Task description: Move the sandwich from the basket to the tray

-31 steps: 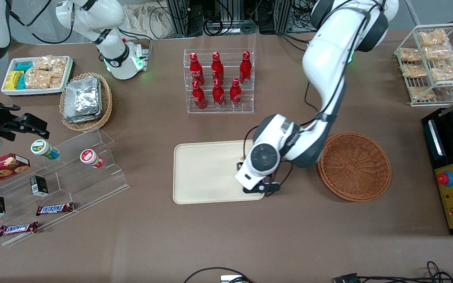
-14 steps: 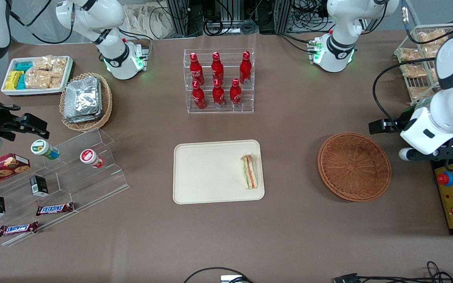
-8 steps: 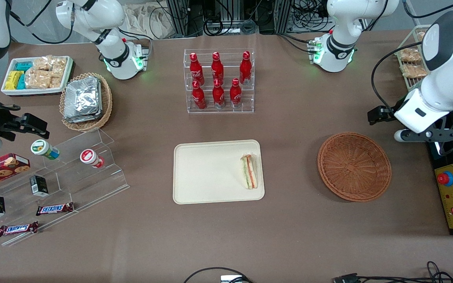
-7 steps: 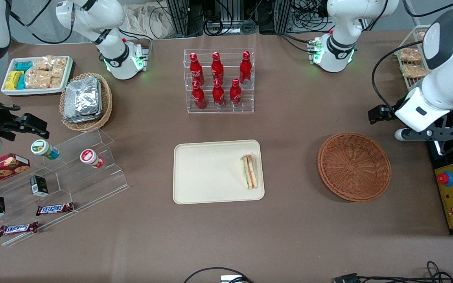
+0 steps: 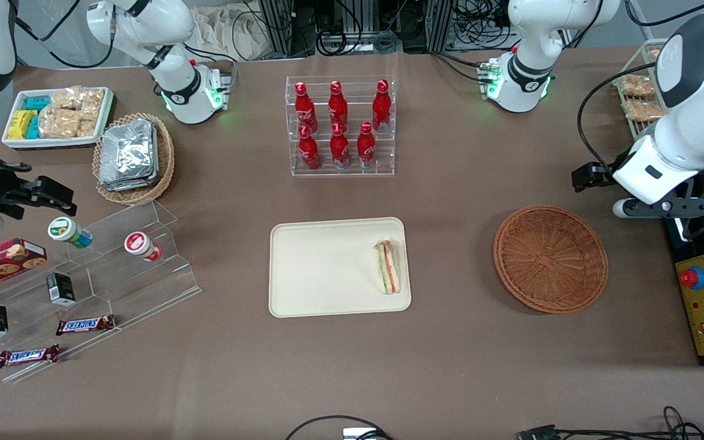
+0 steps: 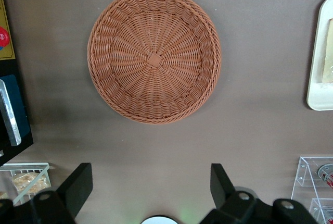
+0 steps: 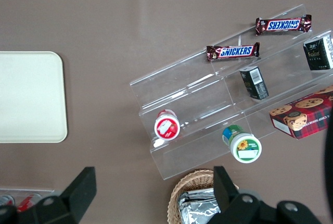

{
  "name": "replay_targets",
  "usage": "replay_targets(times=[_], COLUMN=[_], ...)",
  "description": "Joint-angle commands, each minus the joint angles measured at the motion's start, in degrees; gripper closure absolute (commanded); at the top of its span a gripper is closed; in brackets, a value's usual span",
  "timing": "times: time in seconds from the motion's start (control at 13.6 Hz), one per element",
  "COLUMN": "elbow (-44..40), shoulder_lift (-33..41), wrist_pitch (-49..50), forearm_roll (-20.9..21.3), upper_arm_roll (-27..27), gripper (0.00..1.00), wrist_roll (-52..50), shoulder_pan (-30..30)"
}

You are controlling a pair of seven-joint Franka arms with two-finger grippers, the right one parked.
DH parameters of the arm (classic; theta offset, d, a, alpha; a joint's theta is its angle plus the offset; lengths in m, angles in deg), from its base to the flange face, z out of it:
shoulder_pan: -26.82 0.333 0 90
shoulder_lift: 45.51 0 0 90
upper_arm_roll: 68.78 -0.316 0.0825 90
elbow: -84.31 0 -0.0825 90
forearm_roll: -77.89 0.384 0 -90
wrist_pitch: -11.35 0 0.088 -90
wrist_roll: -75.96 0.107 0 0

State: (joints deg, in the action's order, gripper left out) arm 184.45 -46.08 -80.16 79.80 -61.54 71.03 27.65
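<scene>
Resting on tray [image 5: 321, 269]: sandwich [image 5: 387, 266] | basket [image 5: 550, 259]: bare | end effector [image 6: 151, 193]: spread above table

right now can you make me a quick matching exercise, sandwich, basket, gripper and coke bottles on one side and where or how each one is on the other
Things:
1. sandwich
2. basket
3. gripper
4. coke bottles

Places or states:
A. standing in a clear tiered rack
B. open, high above the table beside the basket
C. lying on the tray, at its edge nearest the basket
D. holding nothing

Pairs: 1-C, 2-D, 3-B, 4-A
</scene>
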Motion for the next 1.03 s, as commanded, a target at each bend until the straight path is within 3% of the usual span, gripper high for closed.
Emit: replay_targets(times=[0.0, 0.95], elbow=[0.6, -0.2], shoulder_lift=[1.5, 0.8], wrist_pitch=[-0.6, -0.1], forearm_roll=[0.5, 0.0], upper_arm_roll=[5.8, 5.7], gripper=[0.00, 0.00], wrist_roll=[0.3, 0.2], shoulder_pan=[6.3, 6.6])
